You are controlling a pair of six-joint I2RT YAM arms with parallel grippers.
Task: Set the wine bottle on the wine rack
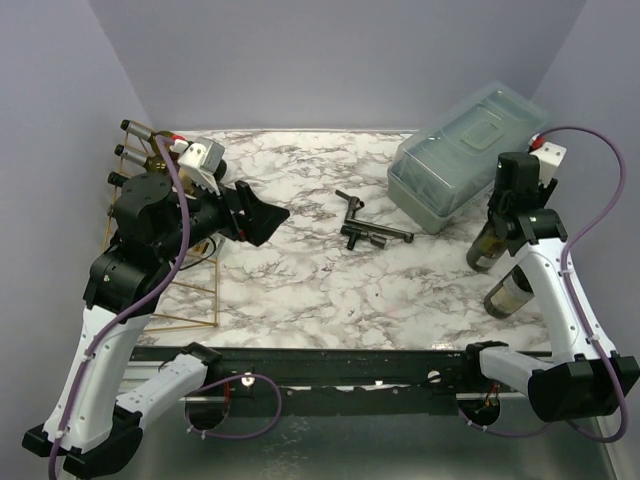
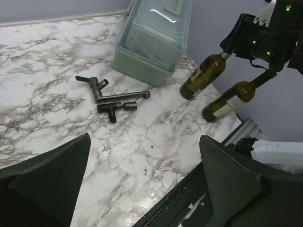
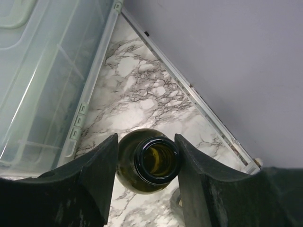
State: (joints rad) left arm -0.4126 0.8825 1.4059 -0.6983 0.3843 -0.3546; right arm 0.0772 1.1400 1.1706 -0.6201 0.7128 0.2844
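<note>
A dark green wine bottle stands upright at the table's right edge. It also shows in the left wrist view. My right gripper is over its top. In the right wrist view the open mouth of the bottle sits between the fingers of my right gripper. The right finger touches the rim and a gap shows on the left. A second bottle stands just in front. The gold wire wine rack stands at the far left, partly hidden by my left arm. My left gripper is open and empty above the table.
A translucent grey lidded box lies at the back right, close to the bottles. Dark metal pipe pieces lie mid-table. Dark bottle ends stick out at the rack's far side. Grey walls close in the back and sides.
</note>
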